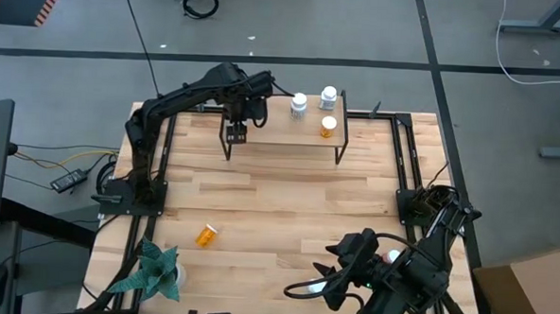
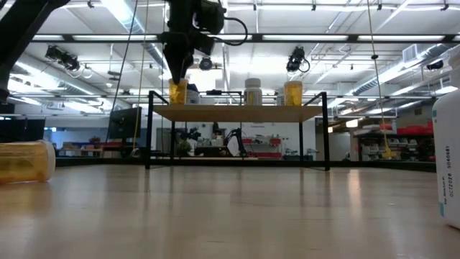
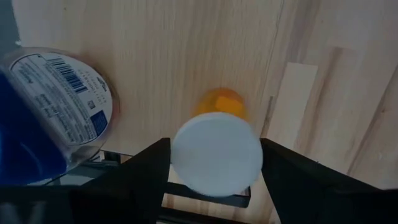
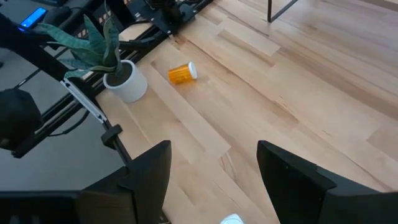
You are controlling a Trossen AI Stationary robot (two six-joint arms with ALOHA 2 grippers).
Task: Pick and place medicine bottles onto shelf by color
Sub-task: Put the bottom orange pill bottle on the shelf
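Observation:
The shelf (image 1: 281, 135) stands at the table's far side. My left gripper (image 1: 236, 127) points down over its left end, shut on an orange, white-capped bottle (image 2: 177, 92) that stands on the board (image 2: 237, 113). A white labelled bottle with a blue lid (image 3: 56, 106) stands right beside it. Two white bottles (image 1: 299, 103) (image 1: 329, 96) and an orange one (image 1: 329, 126) stand farther right on the shelf. Another orange bottle (image 1: 207, 234) lies on its side on the table. My right gripper (image 4: 211, 180) hangs open above the near right part of the table. My left gripper has the orange bottle's white cap (image 3: 217, 152) between its two fingers (image 3: 149, 171), one on each side. The fingers come from above, pointing down. The bottle is upright with its base on the shelf board.
A green plant in a white pot (image 1: 156, 275) stands at the near left corner. A white bottle (image 2: 449, 165) stands on the table near the right front. Black frame rails (image 1: 403, 153) run along both sides. The table's middle is bare wood.

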